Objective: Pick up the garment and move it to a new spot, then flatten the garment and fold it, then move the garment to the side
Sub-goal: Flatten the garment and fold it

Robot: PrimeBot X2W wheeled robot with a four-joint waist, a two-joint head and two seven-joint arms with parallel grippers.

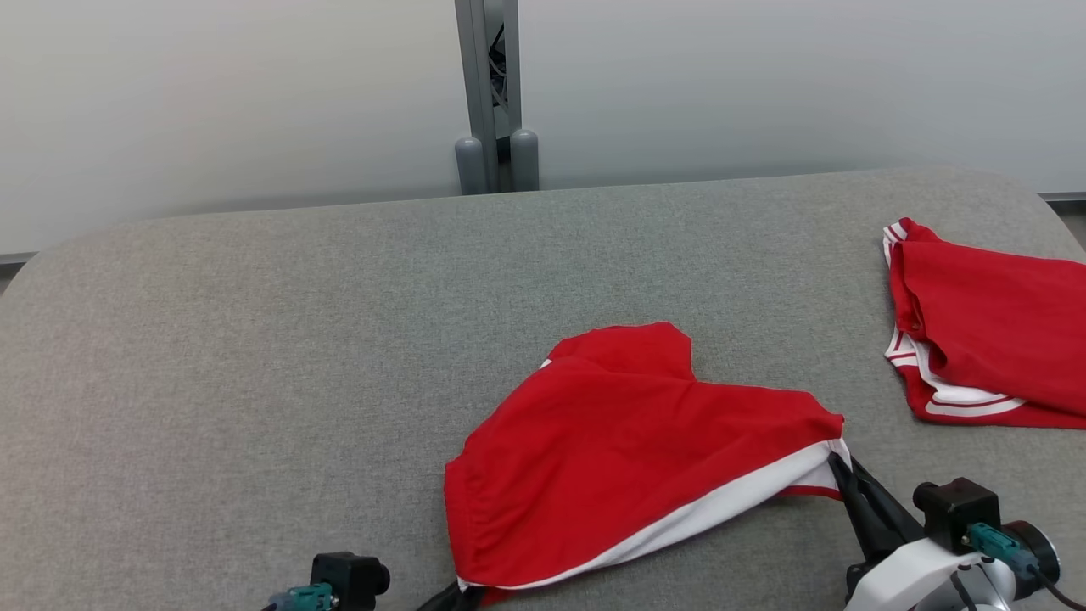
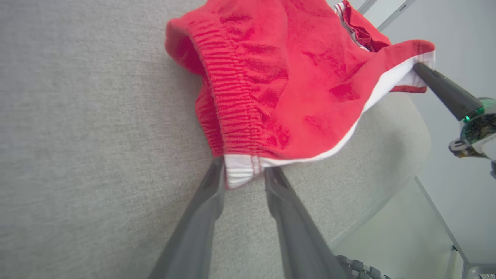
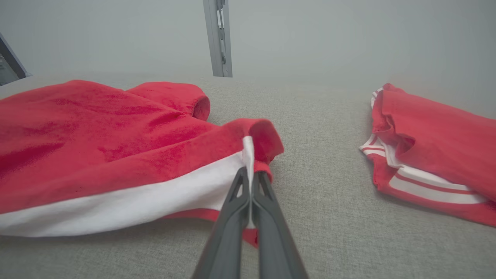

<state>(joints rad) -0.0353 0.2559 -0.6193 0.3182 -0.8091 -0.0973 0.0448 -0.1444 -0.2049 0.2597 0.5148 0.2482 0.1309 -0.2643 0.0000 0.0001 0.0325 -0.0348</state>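
Left wrist view: left gripper (image 2: 244, 169), jaws apart, straddles the red shorts' (image 2: 294, 77) waistband corner, grasp unconfirmed; right gripper (image 3: 251, 175) clenches the hem. With incomplete closure, the waistband corner could slip free on lifting.

My left gripper (image 2: 244, 170) sits at the near left corner of the garment (image 1: 628, 441). Its two dark fingers (image 2: 209, 201) are parted, one on each side of the white waistband end, not pressed together. My right gripper (image 3: 251, 174) is at the garment's right corner, its jaws closed tight on the white-banded hem. It slants up and leftward to that corner from my pale right wrist (image 1: 916, 577), low off the garment's near right.
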